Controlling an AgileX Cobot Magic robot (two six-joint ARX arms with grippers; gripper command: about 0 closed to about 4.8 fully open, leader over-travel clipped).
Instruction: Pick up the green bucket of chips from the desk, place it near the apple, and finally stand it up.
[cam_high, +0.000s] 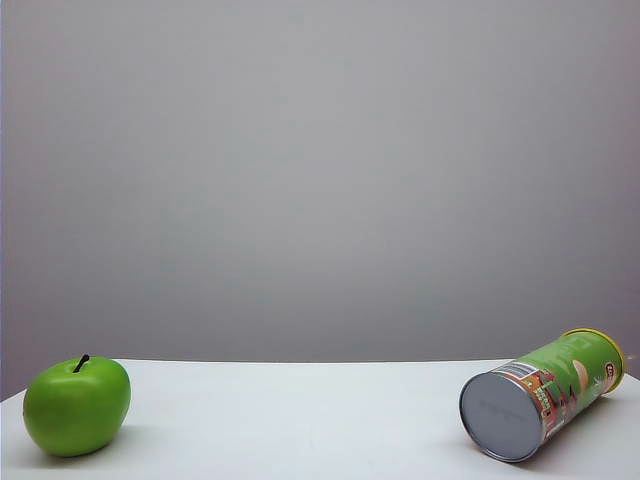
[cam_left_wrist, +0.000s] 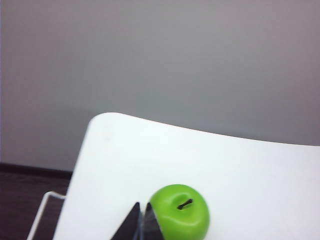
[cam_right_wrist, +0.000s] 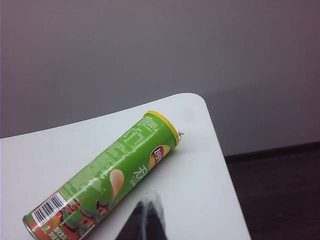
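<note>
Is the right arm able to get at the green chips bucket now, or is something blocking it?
Probably yes. The green bucket of chips lies on its side on the desk, nothing around it. The right gripper, jaws shut, hovers beside it and must open first.

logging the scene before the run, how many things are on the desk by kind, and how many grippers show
apple: 1
green bucket of chips, lying on its side: 1
left gripper, shut, near the apple: 1
right gripper, shut, near the bucket: 1
total: 2 things on the desk, 2 grippers
</note>
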